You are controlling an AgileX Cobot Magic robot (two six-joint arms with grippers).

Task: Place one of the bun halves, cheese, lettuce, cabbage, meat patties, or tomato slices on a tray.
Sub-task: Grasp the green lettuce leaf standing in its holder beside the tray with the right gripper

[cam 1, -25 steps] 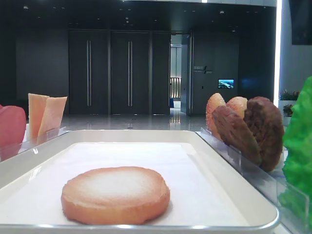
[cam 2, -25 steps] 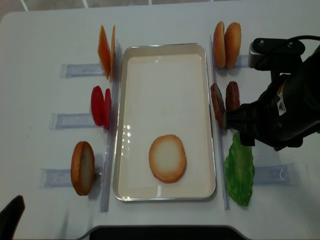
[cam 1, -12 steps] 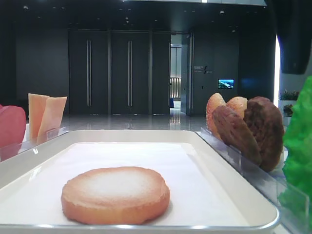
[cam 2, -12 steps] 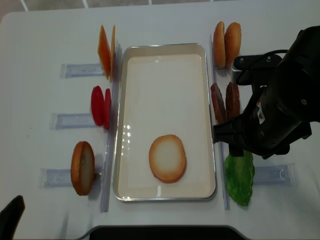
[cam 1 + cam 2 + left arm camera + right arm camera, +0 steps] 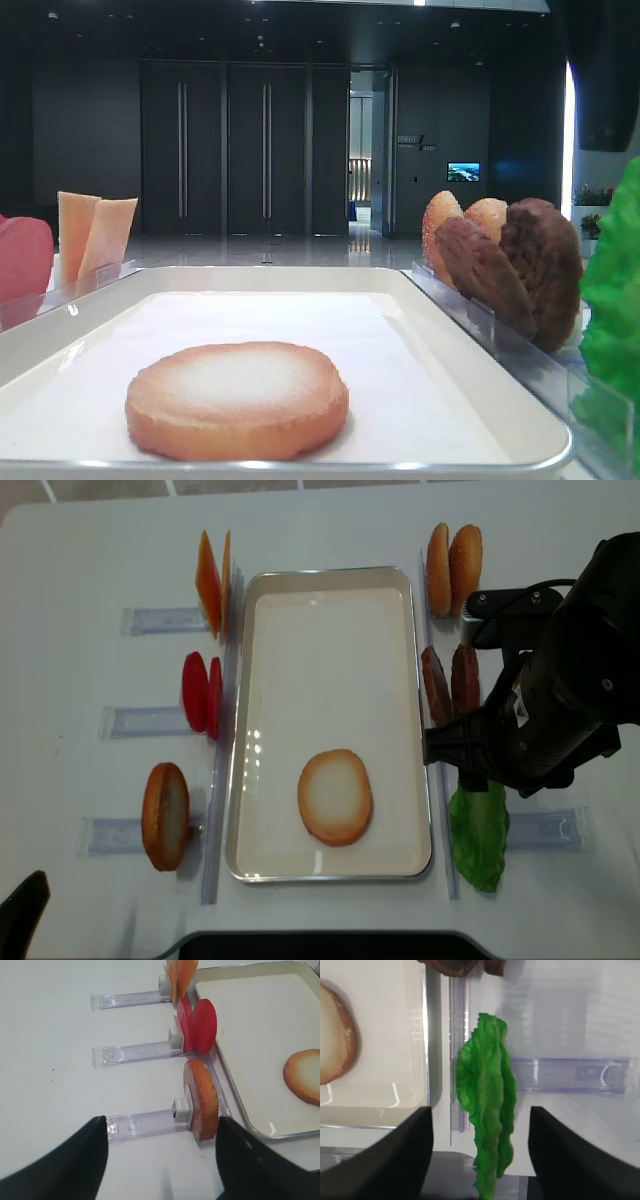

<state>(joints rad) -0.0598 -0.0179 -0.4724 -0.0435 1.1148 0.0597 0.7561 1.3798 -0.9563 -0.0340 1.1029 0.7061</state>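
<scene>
One bun half (image 5: 335, 796) lies flat on the white tray (image 5: 330, 660), near its front end. The green lettuce (image 5: 487, 1105) stands on edge in its clear holder just right of the tray. My right gripper (image 5: 480, 1112) is open and straddles the leaf, with a gap on both sides. From above, the right arm (image 5: 540, 720) covers the leaf's top. The left gripper (image 5: 161, 1122) is open over a clear holder, beside an upright bun half (image 5: 202, 1100). Nothing is between its fingers.
Left of the tray stand cheese (image 5: 212, 580), tomato slices (image 5: 202, 693) and a bun half (image 5: 165, 815) in holders. On the right are two bun halves (image 5: 452, 570) and meat patties (image 5: 450, 685). A clear holder (image 5: 570, 1075) extends right of the lettuce.
The right arm has moved left and slightly toward the table's front, settling over the lettuce. The tray and its bun half have not moved.
</scene>
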